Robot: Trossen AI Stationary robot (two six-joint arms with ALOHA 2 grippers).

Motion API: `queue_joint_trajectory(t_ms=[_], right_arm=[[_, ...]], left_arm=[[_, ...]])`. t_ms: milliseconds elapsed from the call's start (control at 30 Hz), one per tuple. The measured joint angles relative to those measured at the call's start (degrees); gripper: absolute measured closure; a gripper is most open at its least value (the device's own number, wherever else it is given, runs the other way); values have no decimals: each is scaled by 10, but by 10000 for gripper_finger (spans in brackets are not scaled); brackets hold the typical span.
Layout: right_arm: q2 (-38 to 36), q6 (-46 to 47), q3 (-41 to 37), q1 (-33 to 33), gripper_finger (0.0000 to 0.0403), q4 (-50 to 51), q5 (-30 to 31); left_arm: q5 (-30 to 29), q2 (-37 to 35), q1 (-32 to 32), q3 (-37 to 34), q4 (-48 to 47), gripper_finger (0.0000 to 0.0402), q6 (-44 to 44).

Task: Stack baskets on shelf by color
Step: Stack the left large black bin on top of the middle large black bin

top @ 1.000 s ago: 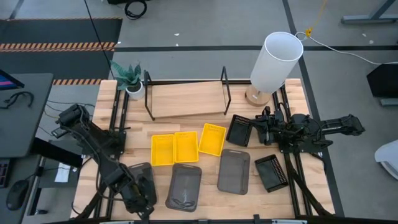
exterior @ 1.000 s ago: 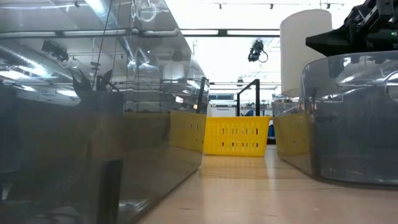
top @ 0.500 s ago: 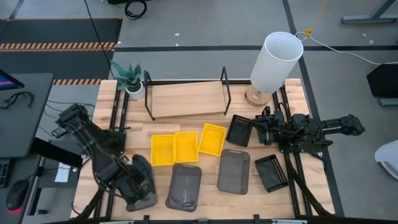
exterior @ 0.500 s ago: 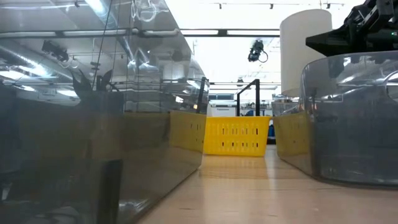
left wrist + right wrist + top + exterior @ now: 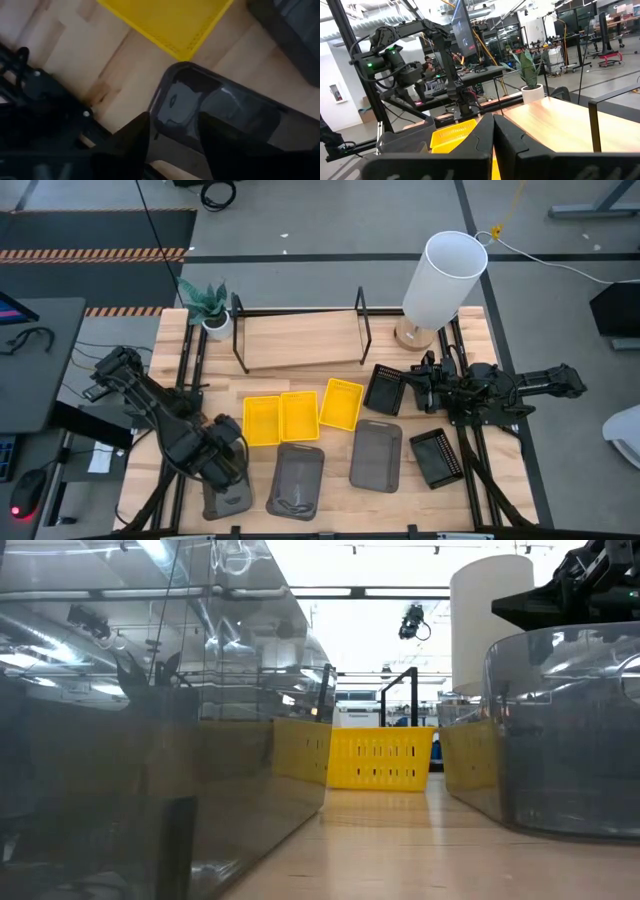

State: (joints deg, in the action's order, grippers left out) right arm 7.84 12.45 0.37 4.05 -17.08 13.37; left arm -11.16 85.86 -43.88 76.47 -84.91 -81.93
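Three yellow baskets lie side by side mid-table, in front of the shelf at the far side. Three grey baskets lie flat nearer the front: one at the near left, one beside it, one to the right. Two black baskets lie on the right. My left gripper is open well above the far end of the near-left grey basket. My right gripper is shut beside the far black basket.
A white lamp stands at the far right beside the shelf, and a small potted plant at the far left. In the low view the grey baskets stand close in front, with a yellow basket behind them.
My left gripper has opened and let go of the near-left grey basket, then drawn back toward the table's far edge. The basket now lies flat near the front edge.
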Motion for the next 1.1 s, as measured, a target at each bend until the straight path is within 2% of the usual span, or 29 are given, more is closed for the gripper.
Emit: queue_joint_trajectory(t_ms=[167,333,533,833,1000,1100], right_arm=[[0,0,0,0,387,0,0],[0,0,0,0,387,0,0],[0,0,0,0,387,0,0],[0,0,0,0,387,0,0],[0,0,0,0,387,0,0],[0,0,0,0,387,-1,0]], left_arm=[[-6,0,0,0,-30,248,24],[7,0,0,0,-4,263,56],[-4,0,-7,0,-1,261,-31],[-8,-3,-9,-3,-53,290,-11],[-20,-73,-10,-87,-12,308,-29],[-9,-127,-10,-149,65,320,-37]])
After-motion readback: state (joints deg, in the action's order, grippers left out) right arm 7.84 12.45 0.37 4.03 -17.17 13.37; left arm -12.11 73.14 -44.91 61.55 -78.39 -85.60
